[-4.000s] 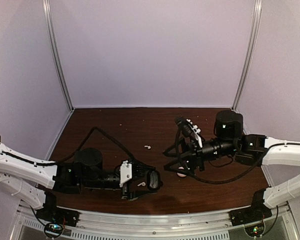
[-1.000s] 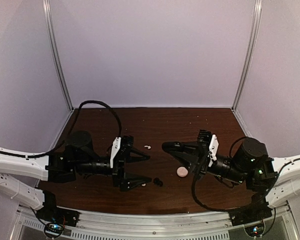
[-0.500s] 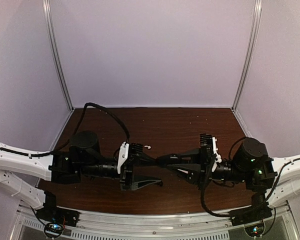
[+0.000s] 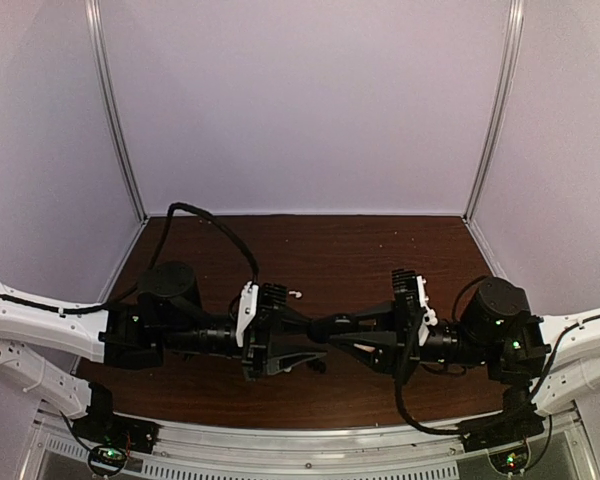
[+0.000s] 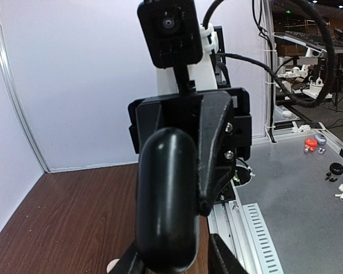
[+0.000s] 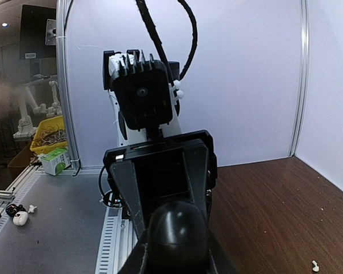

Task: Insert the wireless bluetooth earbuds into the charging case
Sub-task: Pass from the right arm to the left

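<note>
Case: I see the black charging case (image 4: 321, 328) held up off the table (image 4: 380, 250), at the middle of the scene and towards the near side, lying level between my two arms.
Right pincer: the right gripper (image 6: 176, 260) is clamped on the right end of the case, with a finger tight against each side.
Left pincer: the left gripper (image 5: 172, 264) has its fingers drawn narrow on either side of the left end of the case. I cannot tell whether they press it or only flank it.
Earbuds: one white earbud (image 4: 295, 294) lies on the table just far of the left gripper, apart from the case. I cannot pick out the others under the arms.
Lid: from both wrist views the case is a smooth rounded shape; I cannot tell how the lid stands.
Arms: both reach inward, roughly level, wrists facing each other.
</note>
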Motion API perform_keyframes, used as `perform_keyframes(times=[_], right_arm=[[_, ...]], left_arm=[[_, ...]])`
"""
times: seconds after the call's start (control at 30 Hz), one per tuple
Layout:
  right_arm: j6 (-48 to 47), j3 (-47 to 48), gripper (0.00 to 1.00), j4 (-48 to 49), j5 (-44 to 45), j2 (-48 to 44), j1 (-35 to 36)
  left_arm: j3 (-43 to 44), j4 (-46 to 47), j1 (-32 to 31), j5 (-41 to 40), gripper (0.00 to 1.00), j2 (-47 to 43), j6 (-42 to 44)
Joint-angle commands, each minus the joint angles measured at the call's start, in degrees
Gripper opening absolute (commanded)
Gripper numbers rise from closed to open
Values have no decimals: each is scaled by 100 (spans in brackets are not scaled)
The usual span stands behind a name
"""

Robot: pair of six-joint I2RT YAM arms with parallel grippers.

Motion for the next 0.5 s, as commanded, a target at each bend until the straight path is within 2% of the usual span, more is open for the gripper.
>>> perform_keyframes(times=[0.0, 0.17, 0.3, 0.47], right_arm=[[177, 0, 2, 217, -20, -30, -11], [217, -7, 2, 216, -28, -35, -13], [224, -9, 2, 195, -19, -5, -8], [256, -18, 2, 165, 48, 20, -18]], left_arm=[[156, 400, -26, -51, 34, -40, -78], [121, 401, -23, -197, 38, -70, -130], [151, 374, -27, -194, 38, -64, -145], [185, 290, -26, -96, 25, -46, -146]])
